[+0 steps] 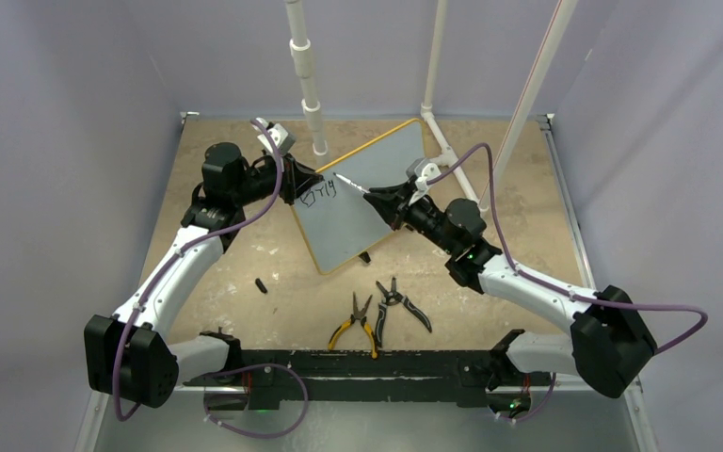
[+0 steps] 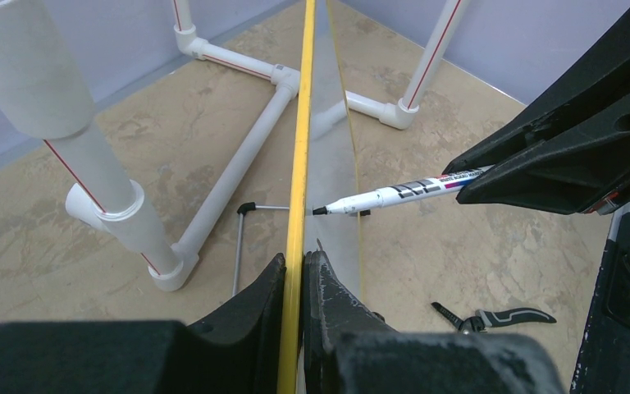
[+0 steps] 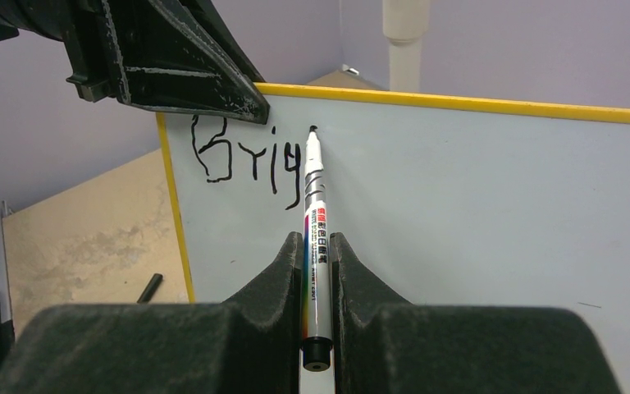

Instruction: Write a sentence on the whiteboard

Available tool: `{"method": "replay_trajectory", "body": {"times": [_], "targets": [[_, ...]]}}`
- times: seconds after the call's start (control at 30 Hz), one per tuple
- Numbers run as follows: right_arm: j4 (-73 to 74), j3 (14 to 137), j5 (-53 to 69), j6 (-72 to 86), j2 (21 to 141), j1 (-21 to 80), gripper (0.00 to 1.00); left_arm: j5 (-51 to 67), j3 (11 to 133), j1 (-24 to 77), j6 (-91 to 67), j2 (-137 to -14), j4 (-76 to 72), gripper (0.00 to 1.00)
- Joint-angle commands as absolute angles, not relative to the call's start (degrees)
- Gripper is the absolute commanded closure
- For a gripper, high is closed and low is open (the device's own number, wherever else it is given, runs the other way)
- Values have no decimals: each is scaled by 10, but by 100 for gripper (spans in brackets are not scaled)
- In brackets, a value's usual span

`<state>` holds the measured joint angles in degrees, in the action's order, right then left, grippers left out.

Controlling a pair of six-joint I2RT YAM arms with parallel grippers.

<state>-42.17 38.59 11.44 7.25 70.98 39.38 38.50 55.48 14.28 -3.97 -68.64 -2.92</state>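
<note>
The whiteboard [image 1: 344,235] stands tilted on its lower edge in the middle of the table [image 1: 226,273]. Its long axis runs from the left toward the far right, and its white face looks toward the near right. The sentence [image 3: 246,160] is only begun: the black letters "Brig" sit near the upper left corner of the face.

The left gripper [image 2: 295,263] is clamped on the yellow upper rim at that corner, with one finger on each side of the board, just above the letters. The right gripper [image 3: 317,246] is closed tightly on a marker [image 3: 316,222], whose body lies between the two fingers. The marker points to the far left, and its black tip meets the face just to the right of the last letter.

A black cap [image 1: 261,284] lies on the table left of the board. Yellow-handled pliers [image 1: 358,325] and black-handled pliers [image 1: 400,301] lie nearer. White pipes [image 1: 311,85] stand behind.
</note>
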Motion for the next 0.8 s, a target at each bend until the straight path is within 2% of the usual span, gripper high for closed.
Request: {"method": "replay_trajectory", "body": {"times": [0.0, 0.77], "targets": [[-412, 392, 99, 67, 701, 399, 100, 350, 545, 141, -31, -683, -30, 100], [-399, 352, 77, 81, 680, 406, 100, 352, 543, 141, -33, -681, -31, 100]]}}
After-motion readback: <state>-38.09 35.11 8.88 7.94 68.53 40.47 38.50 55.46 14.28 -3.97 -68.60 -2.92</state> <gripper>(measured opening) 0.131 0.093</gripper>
